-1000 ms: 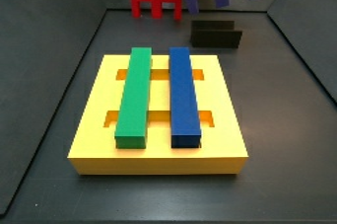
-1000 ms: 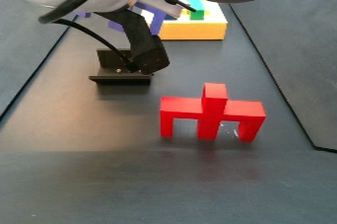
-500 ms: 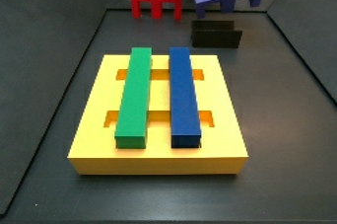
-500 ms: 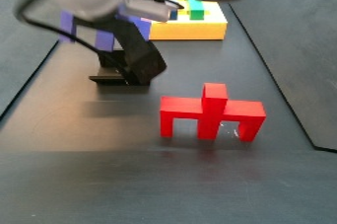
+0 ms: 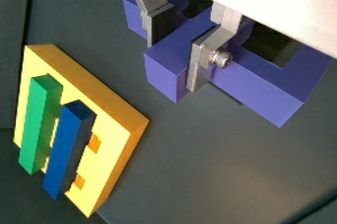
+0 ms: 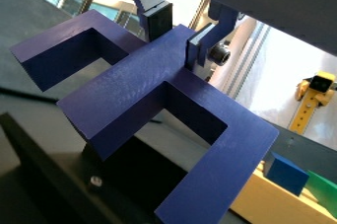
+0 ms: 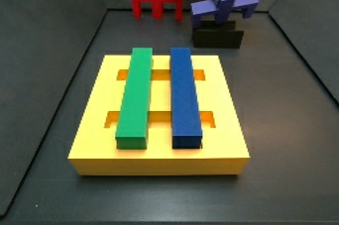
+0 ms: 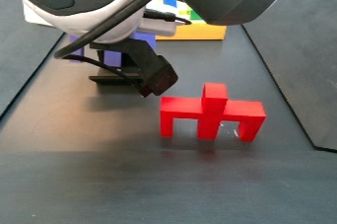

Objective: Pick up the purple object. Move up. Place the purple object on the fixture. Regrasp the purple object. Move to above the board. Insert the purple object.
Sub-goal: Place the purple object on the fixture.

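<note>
While the gripper (image 5: 184,40) clamped the purple object (image 5: 250,85) in a wrist view, the board (image 5: 112,129) lay lower left. In a side view, upper right, the purple object hung just above the fixture (image 7: 219,38), probably not yet seated; regrasp and insertion remained.

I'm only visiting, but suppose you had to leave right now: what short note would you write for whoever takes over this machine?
Gripper: shut on the purple object, in the air just above the fixture at the far end of the table.
Board: at the near end, green bar and blue bar lying on it.
Red piece: standing on the table, untouched.
Done: pick-up and lift.
Left: place the purple object on the fixture, regrasp it, carry it above the board, insert it.
</note>
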Robot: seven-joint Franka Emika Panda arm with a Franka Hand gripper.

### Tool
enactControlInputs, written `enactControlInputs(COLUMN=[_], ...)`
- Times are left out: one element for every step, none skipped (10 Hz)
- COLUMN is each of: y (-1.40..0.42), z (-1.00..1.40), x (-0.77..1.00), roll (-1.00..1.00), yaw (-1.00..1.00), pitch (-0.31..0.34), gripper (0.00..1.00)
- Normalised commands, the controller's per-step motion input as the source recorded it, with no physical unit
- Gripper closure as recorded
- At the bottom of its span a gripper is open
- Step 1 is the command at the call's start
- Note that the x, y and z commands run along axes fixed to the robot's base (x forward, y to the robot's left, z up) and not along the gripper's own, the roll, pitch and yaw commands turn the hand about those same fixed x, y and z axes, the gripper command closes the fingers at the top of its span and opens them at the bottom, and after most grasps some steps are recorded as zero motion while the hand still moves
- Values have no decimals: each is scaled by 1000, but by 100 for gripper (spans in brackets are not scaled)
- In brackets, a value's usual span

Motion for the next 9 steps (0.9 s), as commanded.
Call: enactControlInputs(y=[0, 0, -94, -240, -269, -191, -94, -46, -3], z=[-294, -329, -249, -169, -126, -194, -254, -260, -186], x=[-114, -166, -120, 0, 66, 11, 0, 0, 0], roll=[200, 254, 363, 457, 311, 174, 129, 74, 9], yaw=[-17, 0, -26, -14, 0, 0, -6, 0, 0], pitch=[254, 163, 169, 229, 149, 46, 0, 0, 0], gripper=[100, 100, 100, 100, 100, 100, 100, 100, 100])
